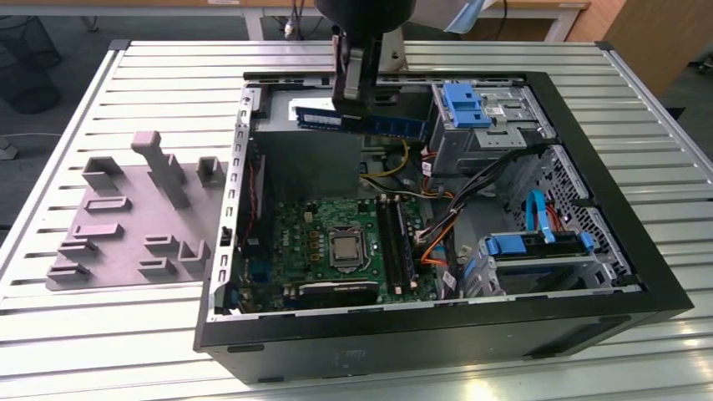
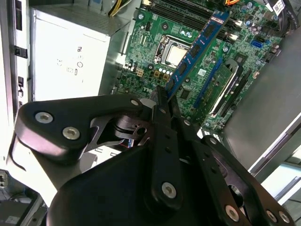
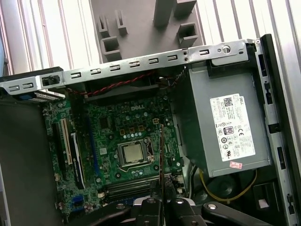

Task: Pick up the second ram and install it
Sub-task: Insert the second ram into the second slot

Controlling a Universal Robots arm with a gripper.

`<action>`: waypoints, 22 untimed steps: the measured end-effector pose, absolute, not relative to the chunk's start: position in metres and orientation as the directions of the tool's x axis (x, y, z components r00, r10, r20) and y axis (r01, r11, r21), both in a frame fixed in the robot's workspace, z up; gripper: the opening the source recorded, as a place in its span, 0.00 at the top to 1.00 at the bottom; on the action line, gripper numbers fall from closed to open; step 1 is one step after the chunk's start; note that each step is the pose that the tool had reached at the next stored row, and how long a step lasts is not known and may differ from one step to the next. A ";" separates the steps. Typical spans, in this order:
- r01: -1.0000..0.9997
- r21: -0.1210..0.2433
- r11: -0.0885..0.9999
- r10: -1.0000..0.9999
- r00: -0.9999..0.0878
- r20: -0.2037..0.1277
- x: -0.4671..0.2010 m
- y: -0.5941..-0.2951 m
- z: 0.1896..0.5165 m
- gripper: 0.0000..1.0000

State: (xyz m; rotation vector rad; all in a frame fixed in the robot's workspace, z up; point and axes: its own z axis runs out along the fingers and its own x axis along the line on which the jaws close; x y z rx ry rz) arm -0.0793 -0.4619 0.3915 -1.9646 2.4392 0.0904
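Black linkage arms of the gripper [image 2: 162, 100] sit closest to the lens in both wrist views. Jaws are pressed together on the second ram [image 2: 195, 49], a long thin blue-green circuit-board stick with a row of dark chips.

Location: the exterior view has the stick held level in the air over the open black tower case [image 1: 446, 334]. It is over the motherboard side, beside the grey metal power supply box [image 3: 225, 127] and near the blue plastic drive-bay latch [image 1: 462, 104]. It is well apart from the long black memory slots [image 1: 392, 242] on the green motherboard [image 1: 317, 230].

Step, my read: pick is done and this is the carry phase, nothing seated yet. Grey plastic fixture plate [image 1: 123, 217] on the slatted metal table [image 1: 167, 67] sits off to the exterior view's left.

Install calls for the stick's long edge parallel to a free slot, the notch matched, and a straight push. Cannot tell the slot latch state.

Stick condition: grip lands around mid-length with both ends overhanging. It is edge-on in the first wrist view and looks straight, with no visible bend. Thin and rigid, so I'd expect side load to be the risk.
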 end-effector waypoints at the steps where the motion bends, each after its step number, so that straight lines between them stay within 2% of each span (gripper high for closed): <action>1: -0.974 0.040 0.221 -0.974 -0.223 -0.042 -0.079 -0.462 0.391 0.86; 6: -0.961 0.040 0.274 -0.960 -0.276 -0.042 -0.079 -0.462 0.391 0.86; 22: -0.954 0.040 0.296 -0.954 -0.298 -0.042 -0.079 -0.462 0.391 0.86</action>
